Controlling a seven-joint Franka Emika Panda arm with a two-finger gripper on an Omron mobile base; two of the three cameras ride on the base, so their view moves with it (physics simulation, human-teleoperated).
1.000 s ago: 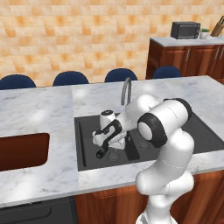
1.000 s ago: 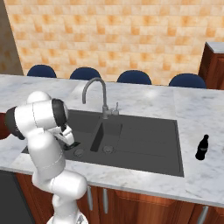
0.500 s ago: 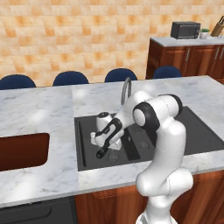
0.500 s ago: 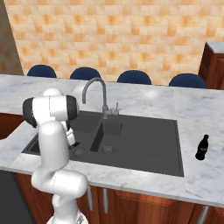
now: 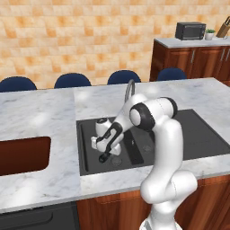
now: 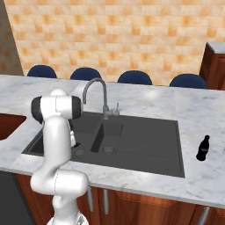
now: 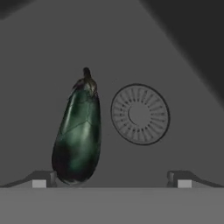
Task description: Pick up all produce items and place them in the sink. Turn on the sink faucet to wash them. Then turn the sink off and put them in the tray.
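From my left base camera, the red-brown tray (image 5: 22, 155) sits sunk into the marble bench (image 5: 40, 121) at the far left, well apart from everything else. Right of it lies the black sink (image 5: 90, 166), and my white arm bends down into its left basin. The tool (image 5: 108, 150) hangs low in that basin with its fingers spread wide apart, holding nothing. Just below the tool a small dark vegetable (image 5: 104, 157) lies on the basin floor, beside the round drain (image 5: 116, 161). The grey faucet (image 5: 130, 88) arches up behind the arm. Blue chair backs line the far side of the bench, and a microwave (image 5: 190, 30) stands on a cabinet at the upper right

From my right base camera, the arm stands at the left and covers the left basin. The faucet (image 6: 97, 94) rises behind the divider. A small dark bottle (image 6: 202, 148) stands on the bench to the right of the sink (image 6: 145, 145)

From my hand camera, the vegetable (image 7: 77, 133) lies left of the drain (image 7: 140, 114), dark green and glossy, stem end pointing away, its near end beside the left fingertip (image 7: 40, 180). I cannot tell whether they touch
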